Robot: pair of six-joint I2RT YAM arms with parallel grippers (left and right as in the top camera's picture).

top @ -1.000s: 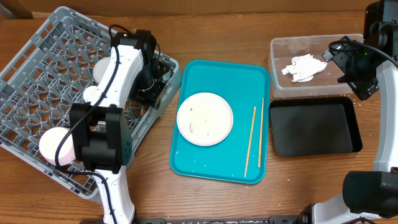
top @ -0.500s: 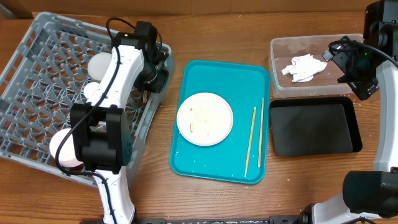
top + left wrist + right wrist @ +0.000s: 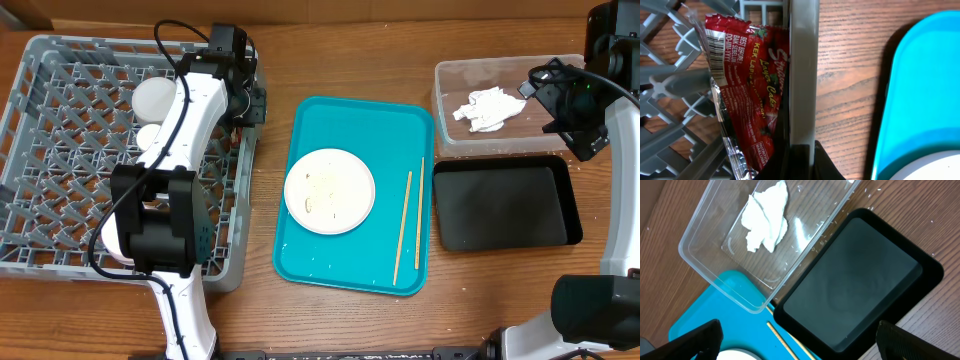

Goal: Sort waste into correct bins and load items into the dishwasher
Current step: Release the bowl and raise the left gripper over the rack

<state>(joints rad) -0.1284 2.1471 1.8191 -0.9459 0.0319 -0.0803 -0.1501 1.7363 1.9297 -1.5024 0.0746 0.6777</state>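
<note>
- One plate and two chopsticks on the teal tray; one napkin in the clear tub.
- The left end effector pinches the dish rack wall, with one layer cake wrapper just inside.
- The right end effector is spread above the tub.

Glossy red packet, matt grey plastic rack, wood-grain table

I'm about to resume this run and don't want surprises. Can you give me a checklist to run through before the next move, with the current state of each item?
1. Grip: ok, left pincer closed on the dish rack wall.
2. Spare arm: ok, right pincer open, nothing between its fingers.
3. Paper waste: ok, napkin lies in the clear tub.
4. Packet waste: not ok, layer cake wrapper lies inside the rack against that wall.
5. Loading: not ok, plate and chopsticks lie on the teal tray.
</note>
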